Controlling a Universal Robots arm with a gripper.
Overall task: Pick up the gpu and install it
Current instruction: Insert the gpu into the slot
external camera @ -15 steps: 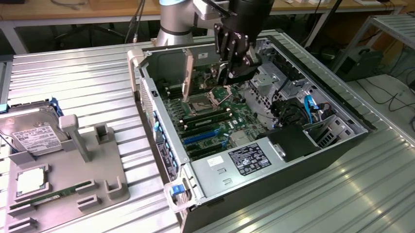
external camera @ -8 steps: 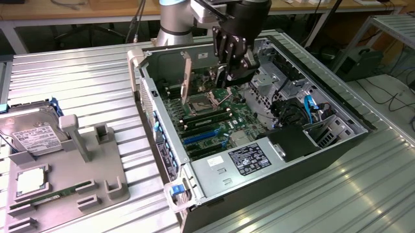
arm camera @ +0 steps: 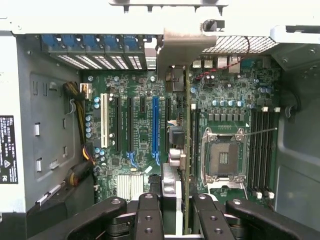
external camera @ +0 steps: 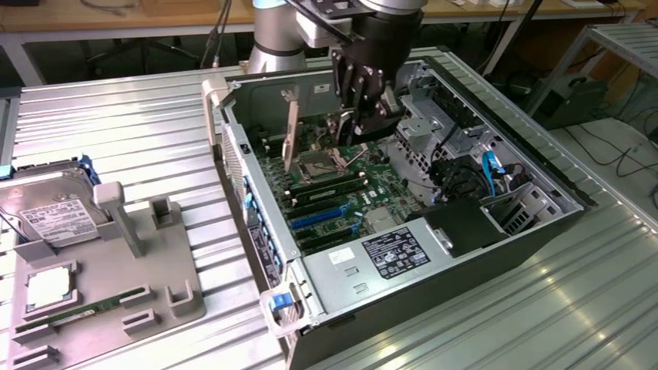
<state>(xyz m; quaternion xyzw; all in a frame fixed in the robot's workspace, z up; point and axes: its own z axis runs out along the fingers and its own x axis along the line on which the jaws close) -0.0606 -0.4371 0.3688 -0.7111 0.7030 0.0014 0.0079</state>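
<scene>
**Metal table, open computer, card in my gripper**

Ribbed metal table (external camera: 134, 131) carries everything, with workbenches along the back of the room. At the exterior view's left sits a grey tray (external camera: 165, 277). A hard drive (external camera: 52, 220) with a white label leans at its far end, a square processor chip (external camera: 48, 289) lies nearer, and a narrow green memory stick (external camera: 92, 311) rests in a slot beside the chip.

Moving toward the middle, an open computer case (external camera: 452, 301) lies on its side, its green motherboard (external camera: 340, 200) facing up. My arm (external camera: 277, 31) reaches in from the far edge of the table.

My gripper (arm camera: 177, 215) hangs over the far half of the board, its fingers (arm camera: 148, 215) closed narrowly on the gpu (arm camera: 173, 155). The card stands on edge, well apart from the tray. In the wrist view it runs between the long blue slot (arm camera: 155, 125) and the empty processor socket (arm camera: 222, 157), its silver bracket (arm camera: 182, 47) close to the case's rear wall. I cannot tell whether its lower edge touches the board.

Toward the exterior view's right sit the drive cages (external camera: 432, 131) and a labelled power supply (external camera: 386, 258).
</scene>
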